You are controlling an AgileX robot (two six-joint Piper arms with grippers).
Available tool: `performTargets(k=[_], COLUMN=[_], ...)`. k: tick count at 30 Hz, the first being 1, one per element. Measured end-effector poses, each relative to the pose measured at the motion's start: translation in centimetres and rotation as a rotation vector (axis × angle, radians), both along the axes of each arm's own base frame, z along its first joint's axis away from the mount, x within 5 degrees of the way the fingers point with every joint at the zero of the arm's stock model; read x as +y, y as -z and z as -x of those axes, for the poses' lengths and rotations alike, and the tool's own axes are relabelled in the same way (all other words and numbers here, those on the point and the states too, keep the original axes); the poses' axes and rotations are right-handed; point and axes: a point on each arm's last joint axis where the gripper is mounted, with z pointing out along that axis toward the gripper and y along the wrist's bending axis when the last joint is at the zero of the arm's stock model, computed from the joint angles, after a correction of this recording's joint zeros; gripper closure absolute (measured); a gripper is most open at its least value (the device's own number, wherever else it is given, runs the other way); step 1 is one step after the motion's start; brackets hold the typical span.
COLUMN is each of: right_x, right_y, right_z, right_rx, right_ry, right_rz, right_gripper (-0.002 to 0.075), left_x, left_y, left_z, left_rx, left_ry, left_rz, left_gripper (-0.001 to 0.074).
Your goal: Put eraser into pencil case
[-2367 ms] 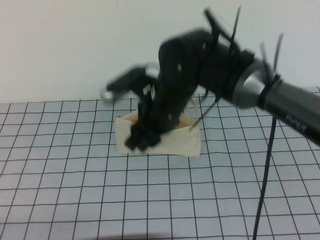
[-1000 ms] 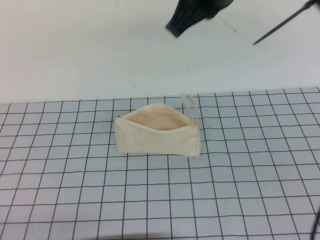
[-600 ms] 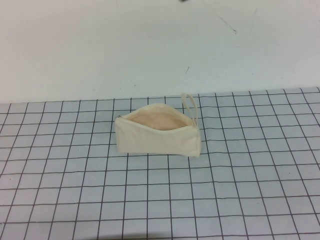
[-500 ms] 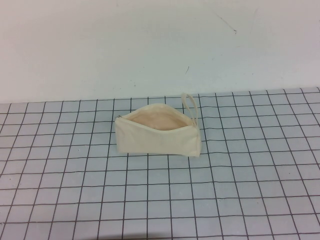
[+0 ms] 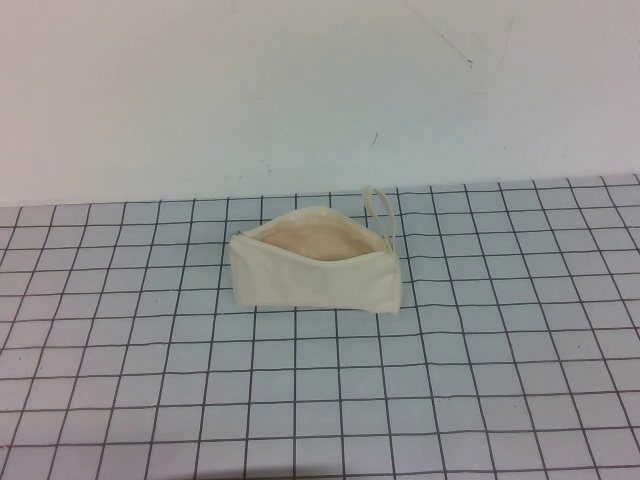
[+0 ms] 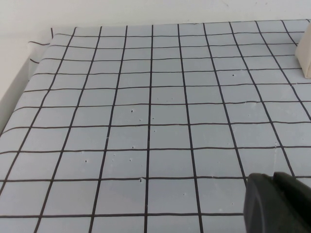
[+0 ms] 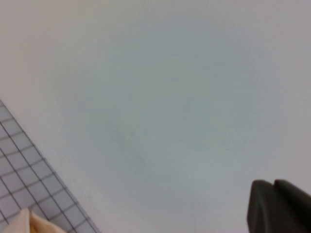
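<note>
The cream-white pencil case stands on the grid mat in the high view. Its mouth is open and shows the peach lining, and its loop strap is at the right end. The eraser is not visible in any view. Neither arm shows in the high view. My left gripper is shut and empty, low over the mat, with an edge of the pencil case far off. My right gripper is shut and empty, raised and facing the white wall. A corner of the pencil case shows below it.
A grey mat with a black grid covers the table. A white wall stands behind it. The mat's side edge shows in the left wrist view.
The right arm was down at the pencil case's mouth, then lifted up and out of the high view. The pencil case has not moved.
</note>
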Motion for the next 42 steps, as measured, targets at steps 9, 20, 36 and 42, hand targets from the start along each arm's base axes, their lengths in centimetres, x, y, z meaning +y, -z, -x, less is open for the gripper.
performTargets(k=[9,20,36,42], right_x=[-0.5,-7.3,-13.3,-13.1], right_y=[5.8,17.8,31.3,31.7], right_z=[1.3,6.8,12.5,12.7], right_rx=[0.011,0.175,0.512,0.534], right_ry=[-0.088,-0.112,-0.134,-0.152], right_rz=[-0.065,-0.156,-0.349,-0.323], right_gripper=[0.0726,0.0726,0.0726,0.0726], left_x=[0.0,0.0,0.0,0.0], left_y=[0.0,0.0,0.0,0.0], left_z=[0.0,0.0,0.0,0.0], left_rx=[0.000,0.000,0.000,0.000], left_ry=[0.000,0.000,0.000,0.000], left_rz=[0.000,0.000,0.000,0.000], left_gripper=[0.0736,0.0736,0.0736,0.0736])
